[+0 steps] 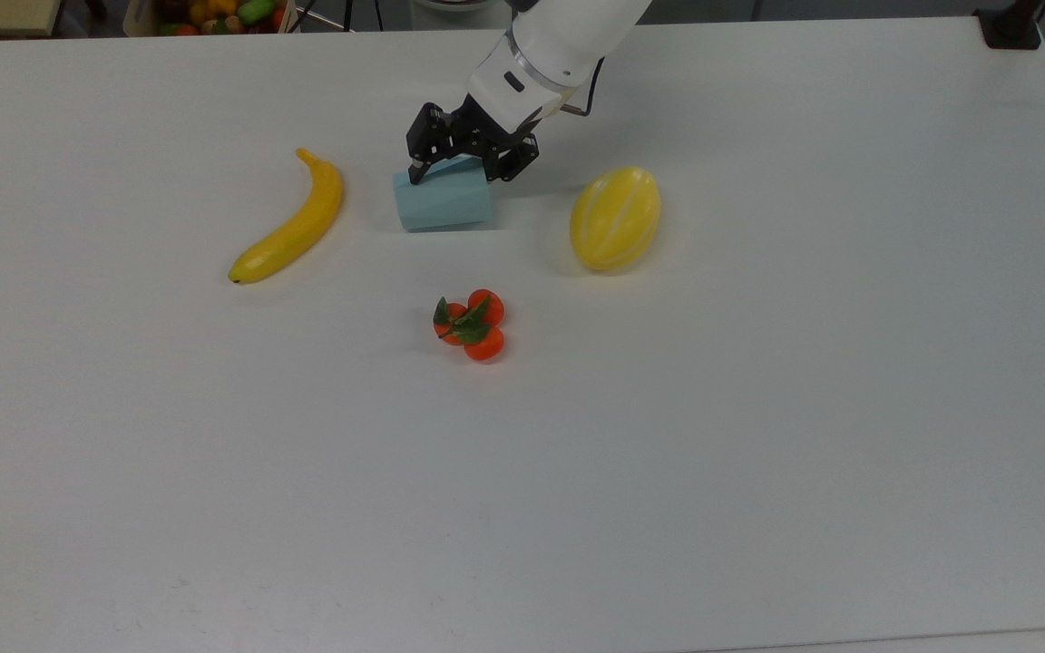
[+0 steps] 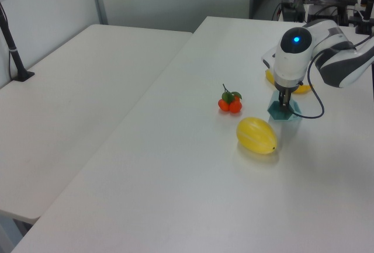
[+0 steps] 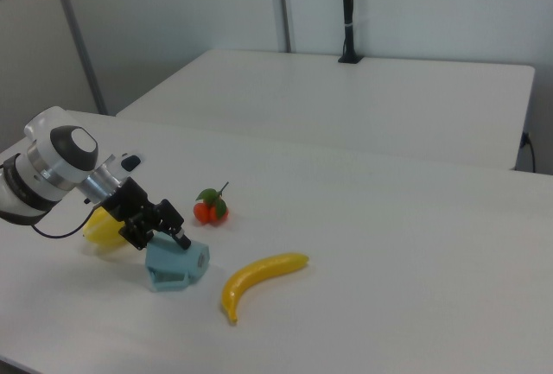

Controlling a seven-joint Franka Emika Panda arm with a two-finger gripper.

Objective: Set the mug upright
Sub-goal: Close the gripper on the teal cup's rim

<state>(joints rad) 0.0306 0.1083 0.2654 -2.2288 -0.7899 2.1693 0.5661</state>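
Top view, nearest first: cluster of small orange tomatoes [image 1: 472,326] with green leaves, well short of the rest on the white worktop [image 1: 758,435]. Further back, in a row: banana [image 1: 290,220] at the top view's left, mug [image 1: 444,199] in the middle, yellow melon [image 1: 615,218] at the top view's right. Mug not upright yet: lying on its side, mouth toward the melon in the left view. Gripper [image 1: 450,172] down on the mug's far upper edge, jaws spread, one tip at the narrow end, nothing pinched. Likely stage: contact made, grasp not closed. Left to do: closing, tipping up, setting down, releasing.
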